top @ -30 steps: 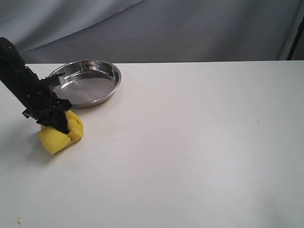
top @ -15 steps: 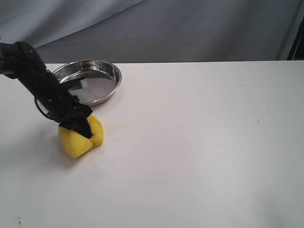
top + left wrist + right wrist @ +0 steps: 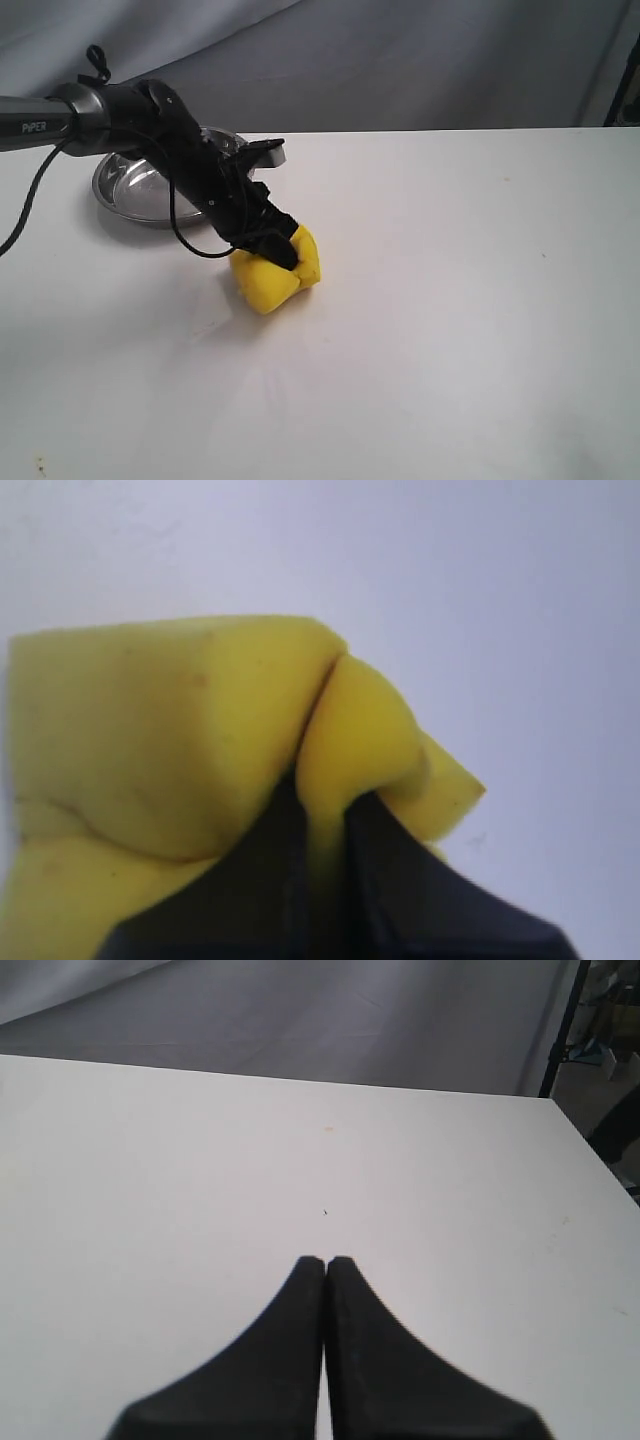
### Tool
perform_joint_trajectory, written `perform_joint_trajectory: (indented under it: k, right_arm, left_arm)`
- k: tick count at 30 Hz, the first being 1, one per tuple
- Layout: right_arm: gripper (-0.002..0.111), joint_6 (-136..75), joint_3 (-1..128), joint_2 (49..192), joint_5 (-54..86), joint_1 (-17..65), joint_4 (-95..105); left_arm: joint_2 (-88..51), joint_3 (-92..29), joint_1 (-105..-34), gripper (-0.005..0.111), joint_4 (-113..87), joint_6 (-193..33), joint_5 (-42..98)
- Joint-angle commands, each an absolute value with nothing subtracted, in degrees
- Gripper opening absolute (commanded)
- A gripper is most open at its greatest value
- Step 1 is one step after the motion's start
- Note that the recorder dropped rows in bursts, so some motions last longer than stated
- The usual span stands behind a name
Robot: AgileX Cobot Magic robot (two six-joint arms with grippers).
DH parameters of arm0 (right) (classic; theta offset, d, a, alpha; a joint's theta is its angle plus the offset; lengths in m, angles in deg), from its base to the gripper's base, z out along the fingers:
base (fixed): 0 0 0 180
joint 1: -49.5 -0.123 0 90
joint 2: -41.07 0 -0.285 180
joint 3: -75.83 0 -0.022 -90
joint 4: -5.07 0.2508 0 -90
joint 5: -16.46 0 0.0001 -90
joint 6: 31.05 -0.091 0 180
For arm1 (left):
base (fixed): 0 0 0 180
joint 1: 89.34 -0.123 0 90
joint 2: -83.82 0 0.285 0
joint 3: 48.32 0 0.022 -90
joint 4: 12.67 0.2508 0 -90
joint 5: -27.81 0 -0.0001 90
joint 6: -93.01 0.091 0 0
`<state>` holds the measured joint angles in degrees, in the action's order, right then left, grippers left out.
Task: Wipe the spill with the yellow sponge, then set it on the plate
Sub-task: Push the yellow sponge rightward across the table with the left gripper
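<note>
Sponge grip, left half of the white table (image 3: 450, 300). Left gripper (image 3: 272, 248) is clamped on the yellow sponge (image 3: 268, 285), jaws pinching its top so the foam bulges and folds up between the fingers. Block is tilted, lower corner down on the tabletop. It sits near the plate (image 3: 125, 200) but apart from it, nearer the camera and toward table centre. Left arm (image 3: 190, 150) slants across the plate's right rim, hiding part of it. Black cable (image 3: 30, 197) trails off the arm. Right gripper (image 3: 325, 1265) has jaws pressed together, holding nothing, above the tabletop. Grey cloth (image 3: 400, 60) hangs behind.
</note>
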<state>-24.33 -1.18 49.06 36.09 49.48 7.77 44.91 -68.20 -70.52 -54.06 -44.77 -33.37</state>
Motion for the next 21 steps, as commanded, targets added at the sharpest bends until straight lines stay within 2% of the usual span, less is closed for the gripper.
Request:
perform_joint_trajectory:
  k: [1,15,21]
  right_arm:
    - [0.000,-24.2,-1.4,48.9,36.0,49.4,8.0]
    - [0.000,-24.2,-1.4,48.9,36.0,49.4,8.0]
    - [0.000,-24.2,-1.4,48.9,36.0,49.4,8.0]
  left_arm:
    - [45.0,-68.7,-69.9,0.000,-57.5,-42.6,-33.5]
    - [45.0,-68.7,-70.4,0.000,-73.3,-25.4,-27.2]
    - [46.1,-68.7,-71.4,0.000,-74.9,-27.0,-24.1]
